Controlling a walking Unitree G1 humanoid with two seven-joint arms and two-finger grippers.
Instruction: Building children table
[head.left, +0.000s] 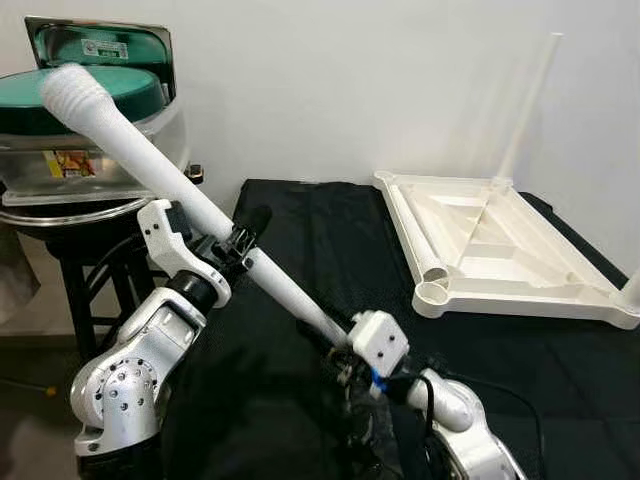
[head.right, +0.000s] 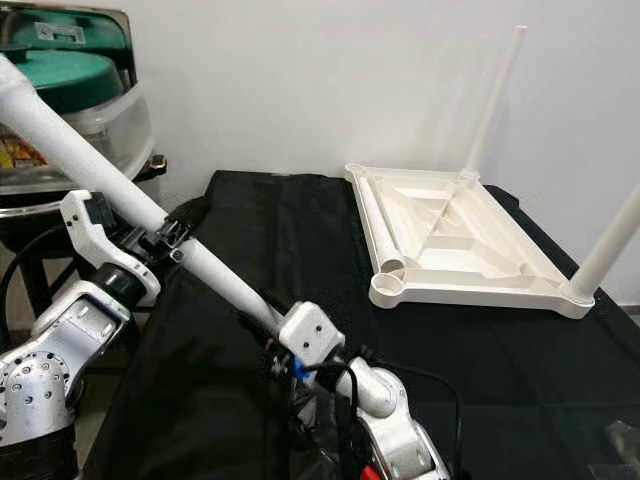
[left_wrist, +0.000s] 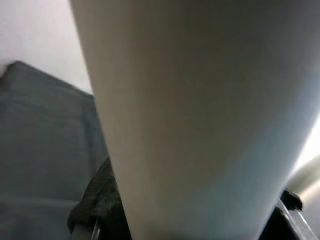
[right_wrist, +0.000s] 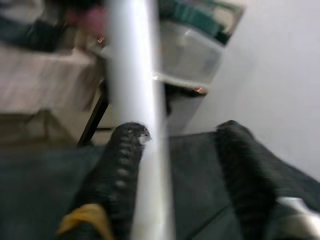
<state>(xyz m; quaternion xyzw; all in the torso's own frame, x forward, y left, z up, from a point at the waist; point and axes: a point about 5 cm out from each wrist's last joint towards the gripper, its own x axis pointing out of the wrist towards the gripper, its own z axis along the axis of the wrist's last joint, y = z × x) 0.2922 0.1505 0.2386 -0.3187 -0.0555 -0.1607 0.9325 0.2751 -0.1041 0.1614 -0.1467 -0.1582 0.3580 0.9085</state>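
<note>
The left gripper (head.left: 240, 243) is clamping the white table leg (head.left: 190, 195) at mid-length, while the right gripper (right_wrist: 170, 165) is standing with fingers apart around its lower end, one finger (right_wrist: 117, 165) touching. The leg is looking light, stiff and smooth, likely slippery, so a mid-shaft hold is suiting it. Beyond and to the right, well apart, the upturned tabletop (head.left: 500, 250) is lying on the black cloth (head.left: 300, 250).

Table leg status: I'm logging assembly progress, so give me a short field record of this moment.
held part: white table leg, slanted, over the black cloth
left hand: shut on the leg mid-length
right hand: at the leg's lower end, grip unclear
tabletop: upside down on the cloth
legs fitted: two upright
open socket: near corner
</note>
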